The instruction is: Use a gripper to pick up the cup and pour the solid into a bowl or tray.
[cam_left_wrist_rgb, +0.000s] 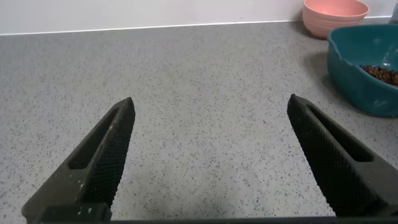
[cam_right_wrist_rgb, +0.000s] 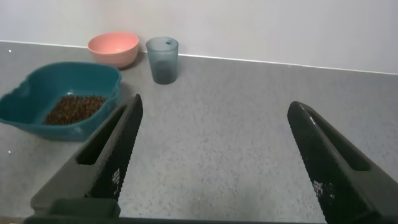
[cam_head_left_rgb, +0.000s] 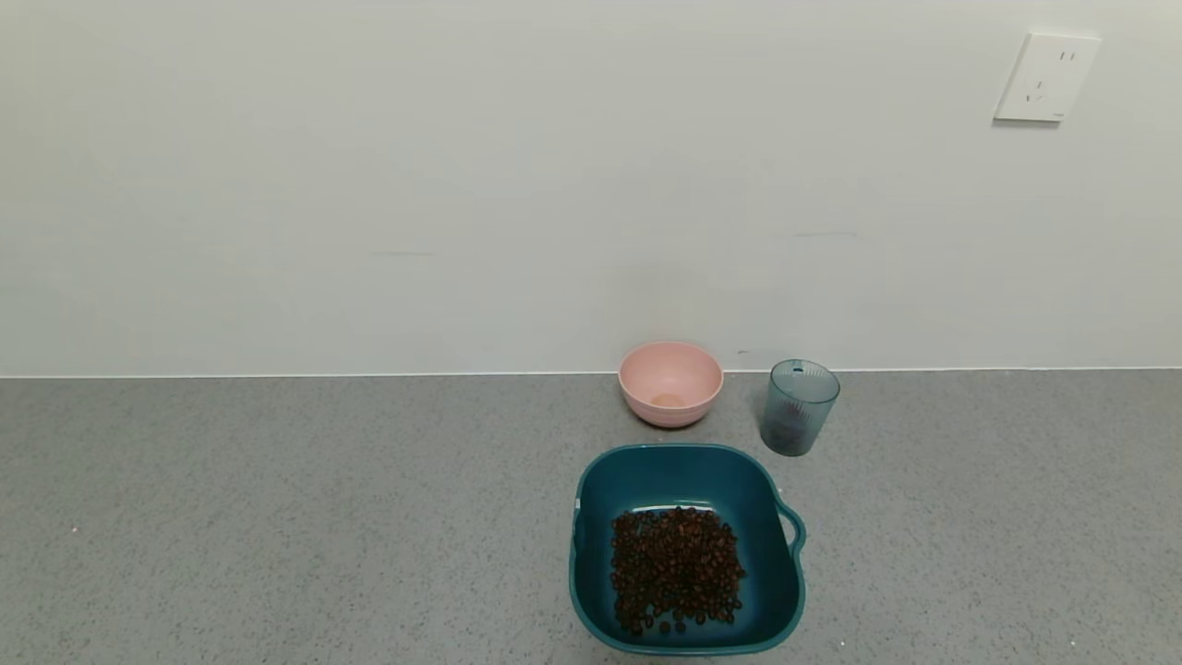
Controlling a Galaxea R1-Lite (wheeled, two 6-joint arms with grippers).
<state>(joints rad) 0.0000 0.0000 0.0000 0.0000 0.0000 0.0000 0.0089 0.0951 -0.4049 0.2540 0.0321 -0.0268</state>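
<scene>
The cup (cam_head_left_rgb: pixel 800 407) stands upright on the grey speckled table (cam_head_left_rgb: pixel 277 517), close to the white wall (cam_head_left_rgb: pixel 462 185) and just to the right of a small pink bowl (cam_head_left_rgb: pixel 670 383), not touching it. In front of both sits the teal basin (cam_head_left_rgb: pixel 600 517), its loop handle on the right side, with the brown beans (cam_head_left_rgb: pixel 677 568) heaped on its floor (they look like coffee beans). Whether anything remains in the cup cannot be told.

Neither arm shows in the head view. The left end effector (cam_left_wrist_rgb: pixel 210 118) hovers well above bare table left of the basin, fingers spread wide apart and holding nothing. The right end effector (cam_right_wrist_rgb: pixel 214 118) is likewise wide open and empty, over the table to the right, well apart from the cup. A wall socket (cam_head_left_rgb: pixel 1046 78) sits high on the right.
</scene>
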